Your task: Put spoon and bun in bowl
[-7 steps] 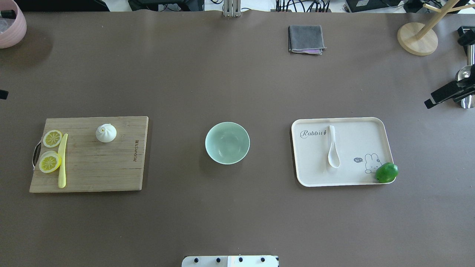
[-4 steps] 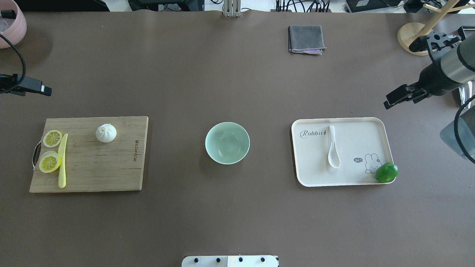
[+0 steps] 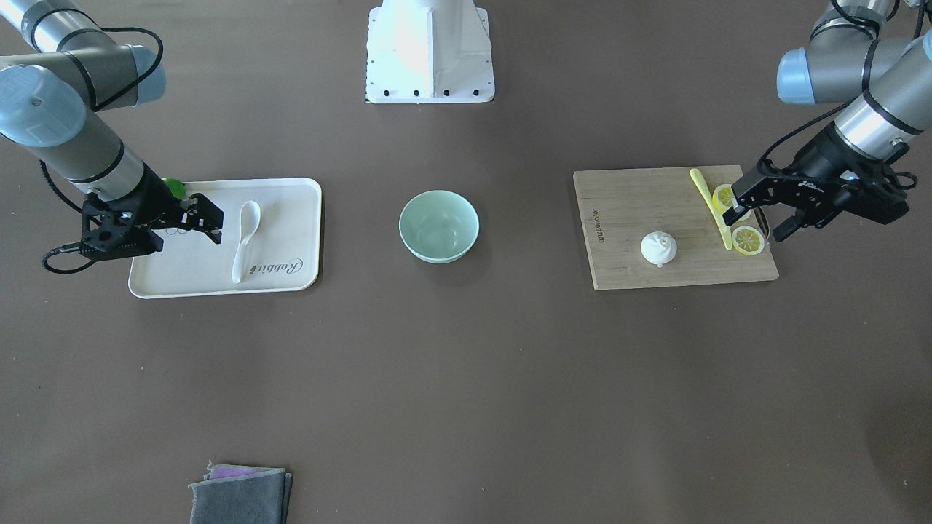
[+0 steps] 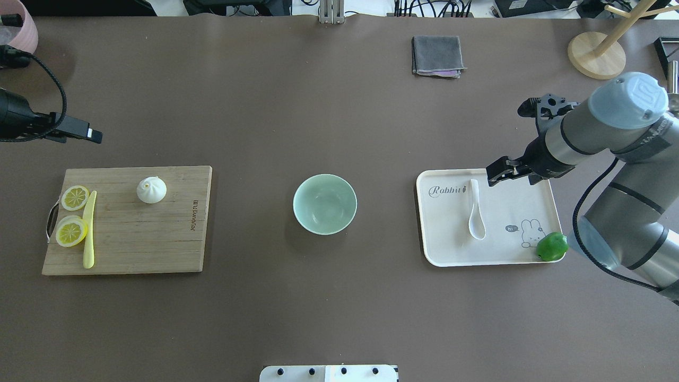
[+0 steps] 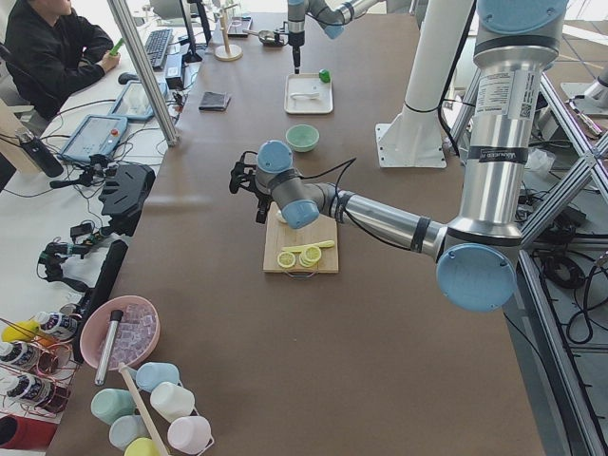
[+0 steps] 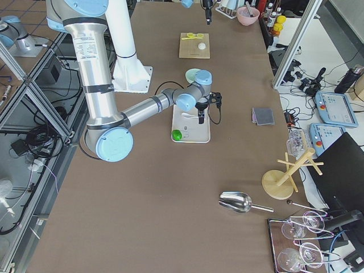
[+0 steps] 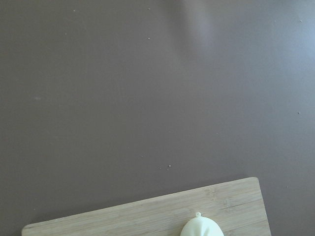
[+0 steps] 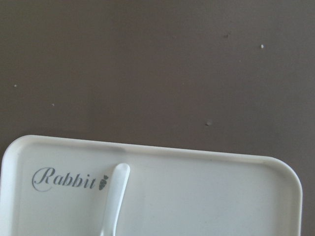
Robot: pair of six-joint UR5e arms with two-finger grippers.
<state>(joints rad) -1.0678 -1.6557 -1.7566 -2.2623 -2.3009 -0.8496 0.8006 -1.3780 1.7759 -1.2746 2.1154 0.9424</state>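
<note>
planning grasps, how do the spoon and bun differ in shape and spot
The spoon is long and slim, lying flat on the white tray; the bun is a small pleated dome on the wooden cutting board. The spoon lies to the robot's right of the mint-green bowl, the bun to its left. Both are white and outside the bowl.

The bench (image 4: 339, 106) is viewed from above and behind the robot by the overhead camera, and steeply downward from the opposite side by the front-facing one. The bowl (image 4: 324, 204), tray (image 4: 514, 201) and board (image 4: 132, 239) are shared by both, mirrored. The bench is seen lengthwise from either end by the side cameras. Close views are given at the wrists: the board's edge and the bun (image 7: 202, 228) at the left, the tray's rim and the spoon (image 8: 115, 196) handle at the right.
</note>
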